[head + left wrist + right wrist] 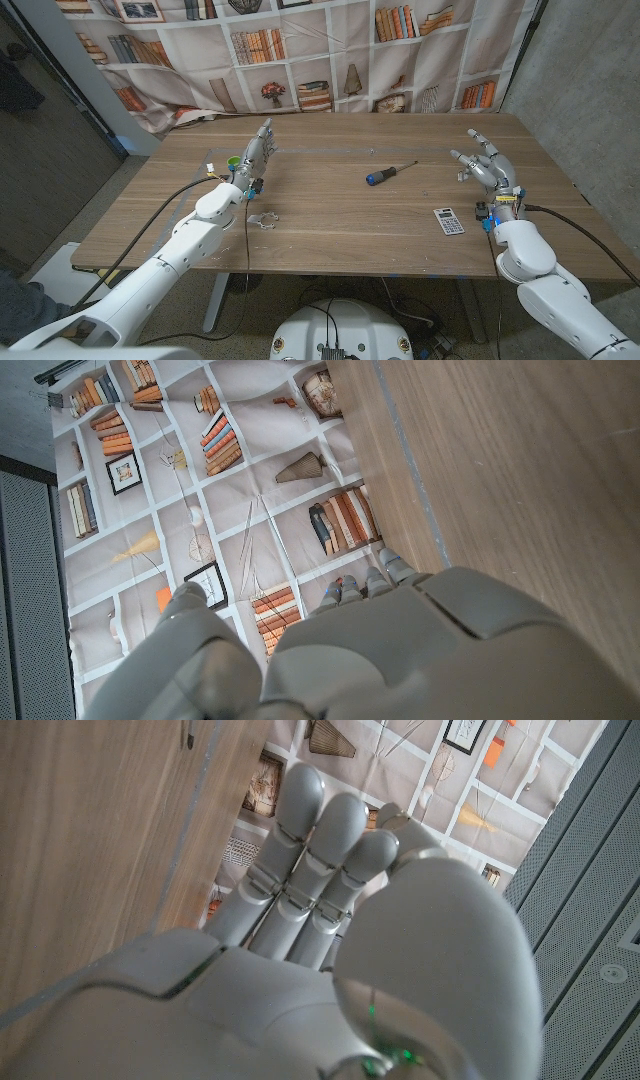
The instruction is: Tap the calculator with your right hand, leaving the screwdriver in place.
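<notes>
Here the right hand [484,166], fingers apart and empty, hovers beyond the calculator [449,221]; screwdriver [390,173] lies mid-table [330,235]; left hand [256,155] likewise open.

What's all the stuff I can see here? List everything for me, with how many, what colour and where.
Table: one, brown wood, across the middle of the head view.
Calculator: one, pale grey with dark keys, on the table just in front of the right hand.
Screwdriver: one, blue handle with black tip end and metal shaft, mid-table, apart from the calculator.
Backdrop: one, a cloth printed with bookshelves, behind the table.
Left hand: one, grey, over the table's left part, fingers together, holding nothing.
Right hand: one, grey, over the table's right part, fingers spread, holding nothing.
</notes>
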